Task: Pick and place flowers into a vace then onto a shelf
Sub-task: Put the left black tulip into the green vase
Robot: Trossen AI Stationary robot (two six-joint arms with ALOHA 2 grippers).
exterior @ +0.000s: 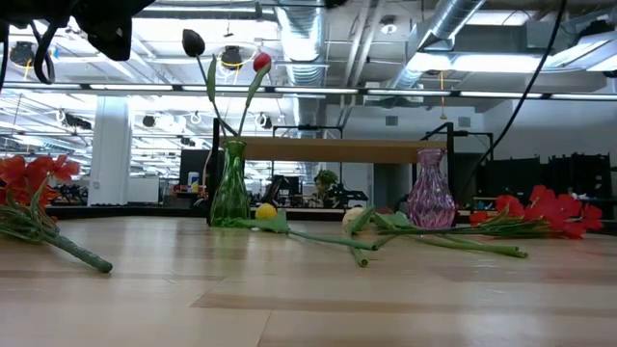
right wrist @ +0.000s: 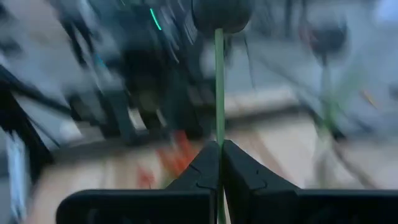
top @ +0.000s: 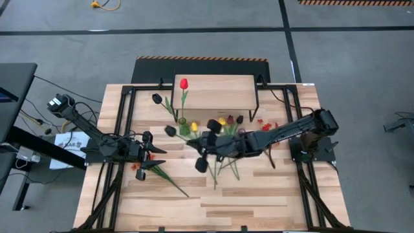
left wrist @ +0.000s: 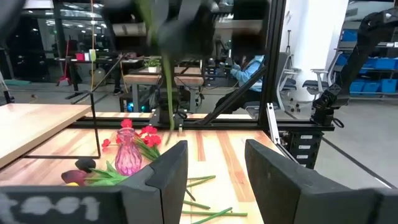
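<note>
My right gripper is raised over the table's middle, shut on a dark tulip with a green stem. A green vase in front of the shelf holds a black tulip and a red tulip. A pink vase stands to its right. Yellow and maroon tulips and loose green stems lie flat on the table. My left gripper waits open and level at the table's left, above a spray of red blossoms. My right gripper pinches the tulip's green stem between its two shut fingers, some way below the head. The dark head stands beyond the fingertips. The stem's lower part hangs below the gripper, and the flower is lifted clear of the table.
More red blossoms lie at the table's right, by the pink vase. A black frame runs along both table sides. The near half of the tabletop is bare wood.
</note>
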